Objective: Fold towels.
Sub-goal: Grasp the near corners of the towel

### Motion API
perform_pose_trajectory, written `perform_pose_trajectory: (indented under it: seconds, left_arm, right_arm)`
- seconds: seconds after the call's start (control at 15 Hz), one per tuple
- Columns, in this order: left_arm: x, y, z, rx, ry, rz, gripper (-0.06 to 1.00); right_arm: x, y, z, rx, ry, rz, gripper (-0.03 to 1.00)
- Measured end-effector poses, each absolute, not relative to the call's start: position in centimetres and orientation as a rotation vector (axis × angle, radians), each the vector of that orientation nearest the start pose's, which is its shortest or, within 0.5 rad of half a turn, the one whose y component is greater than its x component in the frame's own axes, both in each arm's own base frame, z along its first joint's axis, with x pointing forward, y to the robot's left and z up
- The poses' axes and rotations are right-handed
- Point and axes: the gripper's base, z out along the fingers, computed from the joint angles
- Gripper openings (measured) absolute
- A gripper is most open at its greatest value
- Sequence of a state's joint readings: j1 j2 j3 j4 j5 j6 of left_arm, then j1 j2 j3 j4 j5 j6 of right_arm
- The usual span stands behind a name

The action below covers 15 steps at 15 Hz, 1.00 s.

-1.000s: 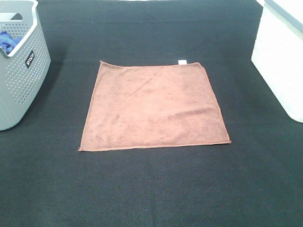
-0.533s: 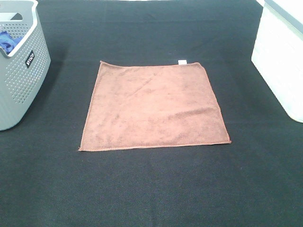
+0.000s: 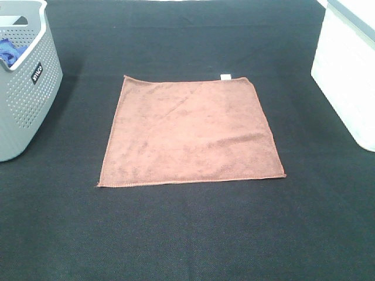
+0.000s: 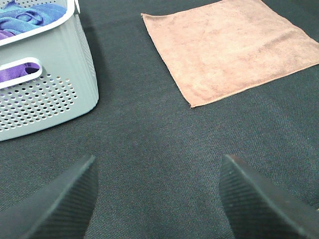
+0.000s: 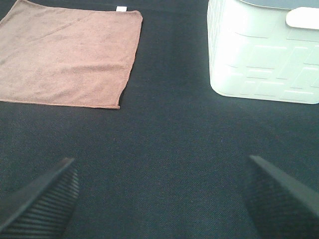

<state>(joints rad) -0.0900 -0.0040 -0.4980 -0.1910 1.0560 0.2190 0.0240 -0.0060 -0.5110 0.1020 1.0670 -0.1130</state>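
Note:
A reddish-brown square towel [image 3: 190,132] lies flat and unfolded in the middle of the black table, its small white tag [image 3: 225,76] at the far edge. It also shows in the left wrist view [image 4: 229,47] and the right wrist view [image 5: 67,57]. Neither gripper shows in the exterior high view. My left gripper [image 4: 159,199] is open and empty, hovering over bare table short of the towel's near left corner. My right gripper [image 5: 159,199] is open and empty, over bare table short of the towel's near right corner.
A grey perforated basket [image 3: 23,88] with blue and purple cloths [image 4: 30,17] stands at the left edge. A white bin [image 3: 348,70] stands at the right edge. The black table surface [image 3: 187,234] runs all around the towel.

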Motion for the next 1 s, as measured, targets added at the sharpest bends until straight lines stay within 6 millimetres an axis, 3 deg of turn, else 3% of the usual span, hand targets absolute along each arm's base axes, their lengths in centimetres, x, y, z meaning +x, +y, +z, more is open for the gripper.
perform_pose_trajectory:
  seconds: [0.53, 0.8, 1.0]
  left_arm:
    - [-0.8, -1.4, 28.0, 0.319, 1.991, -0.146, 0.66]
    - [-0.3, -1.2, 30.1, 0.265, 1.781, -0.118, 0.66]
    - [0.7, -1.0, 32.3, 0.204, 1.573, -0.099, 0.66]
  right_arm:
    - [-0.6, 0.7, 28.1, -0.137, 2.029, 0.058, 0.84]
    - [1.8, 0.7, 30.2, -0.118, 2.004, 0.055, 0.84]
    - [6.1, 0.7, 32.1, -0.106, 2.053, 0.054, 0.84]
